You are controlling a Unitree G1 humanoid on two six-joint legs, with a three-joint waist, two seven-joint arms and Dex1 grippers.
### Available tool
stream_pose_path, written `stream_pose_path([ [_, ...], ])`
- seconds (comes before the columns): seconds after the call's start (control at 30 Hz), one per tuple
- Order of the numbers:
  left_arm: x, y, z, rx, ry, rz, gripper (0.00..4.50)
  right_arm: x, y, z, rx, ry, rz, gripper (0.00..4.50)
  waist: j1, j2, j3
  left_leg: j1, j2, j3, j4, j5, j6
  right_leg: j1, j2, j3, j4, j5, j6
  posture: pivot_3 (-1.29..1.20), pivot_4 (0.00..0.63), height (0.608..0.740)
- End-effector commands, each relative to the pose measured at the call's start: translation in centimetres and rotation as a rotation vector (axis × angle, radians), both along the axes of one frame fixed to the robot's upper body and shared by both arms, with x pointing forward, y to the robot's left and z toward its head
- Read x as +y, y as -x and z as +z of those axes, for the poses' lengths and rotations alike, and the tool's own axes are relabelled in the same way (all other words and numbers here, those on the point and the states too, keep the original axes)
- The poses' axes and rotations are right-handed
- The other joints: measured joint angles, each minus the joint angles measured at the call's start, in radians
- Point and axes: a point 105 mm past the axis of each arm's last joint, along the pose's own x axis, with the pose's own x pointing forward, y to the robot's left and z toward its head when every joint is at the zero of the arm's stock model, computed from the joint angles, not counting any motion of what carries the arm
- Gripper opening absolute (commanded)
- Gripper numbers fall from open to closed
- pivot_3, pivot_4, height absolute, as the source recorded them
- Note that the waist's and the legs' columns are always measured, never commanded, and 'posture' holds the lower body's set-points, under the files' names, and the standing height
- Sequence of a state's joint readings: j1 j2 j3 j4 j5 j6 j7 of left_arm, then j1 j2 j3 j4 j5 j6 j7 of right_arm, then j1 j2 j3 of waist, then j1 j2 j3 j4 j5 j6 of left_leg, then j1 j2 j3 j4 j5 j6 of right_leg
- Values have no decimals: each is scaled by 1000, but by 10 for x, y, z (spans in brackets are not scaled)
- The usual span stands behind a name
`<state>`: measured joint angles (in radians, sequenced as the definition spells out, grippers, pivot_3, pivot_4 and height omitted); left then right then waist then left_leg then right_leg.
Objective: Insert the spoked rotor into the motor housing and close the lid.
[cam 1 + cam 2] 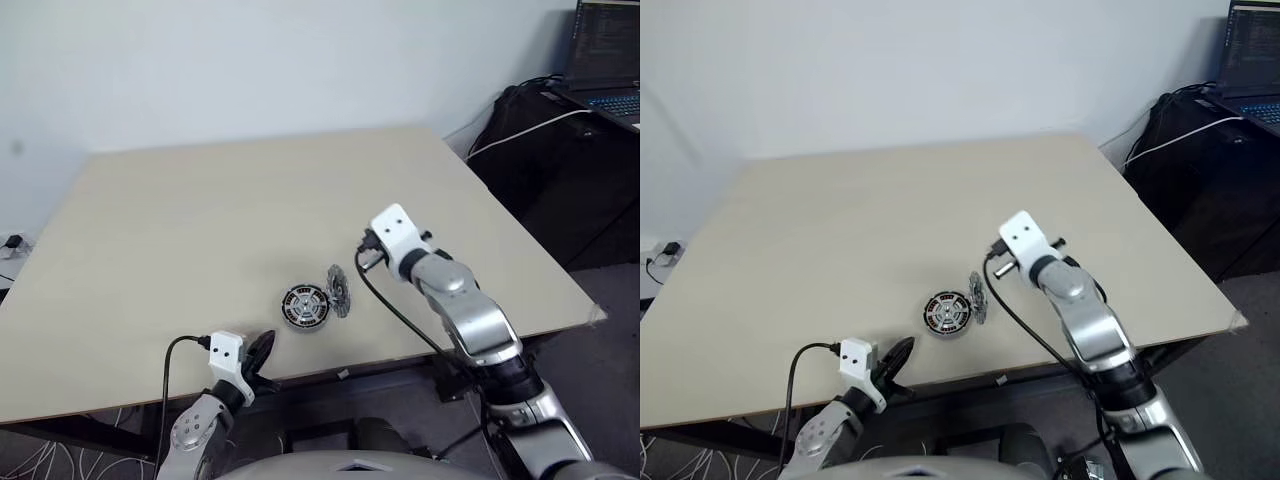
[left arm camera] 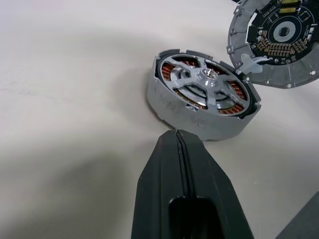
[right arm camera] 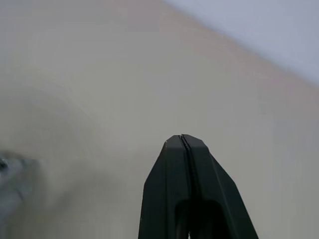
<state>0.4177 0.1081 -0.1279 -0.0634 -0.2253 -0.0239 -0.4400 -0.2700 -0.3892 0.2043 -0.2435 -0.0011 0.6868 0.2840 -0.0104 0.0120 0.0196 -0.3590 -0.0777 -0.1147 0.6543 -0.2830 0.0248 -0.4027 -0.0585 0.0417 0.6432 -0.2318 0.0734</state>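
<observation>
The motor housing point(image 1: 305, 307) lies on the beige table point(image 1: 200, 220) near its front edge. Copper windings ring it in the left wrist view, and the spoked rotor point(image 2: 205, 82) sits inside it. The lid point(image 1: 337, 290) stands tilted on edge against the housing's right side, its dark inner face with a circuit ring point(image 2: 279, 35) showing. My left gripper point(image 2: 177, 134) is shut and empty, its tips just short of the housing's near wall. My right gripper point(image 3: 182, 138) is shut on nothing and hovers over bare table. Its white wrist point(image 1: 393, 234) is to the right of the lid and beyond it.
The table's front edge runs just behind my left gripper point(image 1: 260, 350). A black stand point(image 1: 560, 170) with a laptop point(image 1: 608, 55) and a white cable point(image 1: 520, 135) sits past the table's right edge. Bare tabletop stretches to the far wall.
</observation>
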Motion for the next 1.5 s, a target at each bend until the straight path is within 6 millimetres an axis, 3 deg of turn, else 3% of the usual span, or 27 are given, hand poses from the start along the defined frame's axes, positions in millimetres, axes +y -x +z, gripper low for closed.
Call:
stream_pose_path([
  [0.03, -1, -5, 15, -56, 11, -17, 0, -16, 10, 6, -28, -14, -34, 15, 3, -1, 1, 1, 0, 0, 0, 0, 0, 1, 0, 0, 0, 0, 0, 0, 0, 740],
  [0.17, 0, -5, 15, -46, -3, -30, 0, -13, 33, -23, 82, -13, 27, 15, 4, -2, 1, 2, 0, 0, 2, 0, 1, 4, -1, -1, -1, -1, 0, 0, 0, 740],
  [0.3, -1, -6, 18, -49, -4, -40, 0, 0, 42, -33, 121, -70, 54, 15, -1, -1, 3, 3, 0, 0, 3, 0, 1, 5, -1, 0, 0, -2, -1, 0, 0, 740],
  [0.73, 2, -6, 21, -42, -21, -56, 0, 42, 55, -18, 224, -286, 293, 15, 4, -4, 8, 7, 0, 0, 4, -1, 2, 6, -1, -1, -1, -2, 0, 0, 0, 740],
  [0.93, 0, -5, 21, -37, -18, -59, 0, 51, 68, -14, 314, -262, 451, 15, 6, -6, 11, 7, 0, -1, 4, -1, 2, 6, -2, -1, -2, -2, 0, 0, 0, 740],
  [1.27, 0, -5, 23, -33, -18, -54, 0, 55, 70, -21, 354, -220, 490, 15, 7, -8, 14, 7, 1, -1, 3, -1, 1, 6, -3, -1, -2, -2, 0, 0, 0, 740],
  [1.5, -1, -5, 20, -29, -18, -58, 0, 64, 61, -24, 334, -274, 469, 15, 7, -9, 15, 7, 1, -1, 3, -1, 1, 6, -3, -1, -2, -1, 1, 0, 0, 740],
])
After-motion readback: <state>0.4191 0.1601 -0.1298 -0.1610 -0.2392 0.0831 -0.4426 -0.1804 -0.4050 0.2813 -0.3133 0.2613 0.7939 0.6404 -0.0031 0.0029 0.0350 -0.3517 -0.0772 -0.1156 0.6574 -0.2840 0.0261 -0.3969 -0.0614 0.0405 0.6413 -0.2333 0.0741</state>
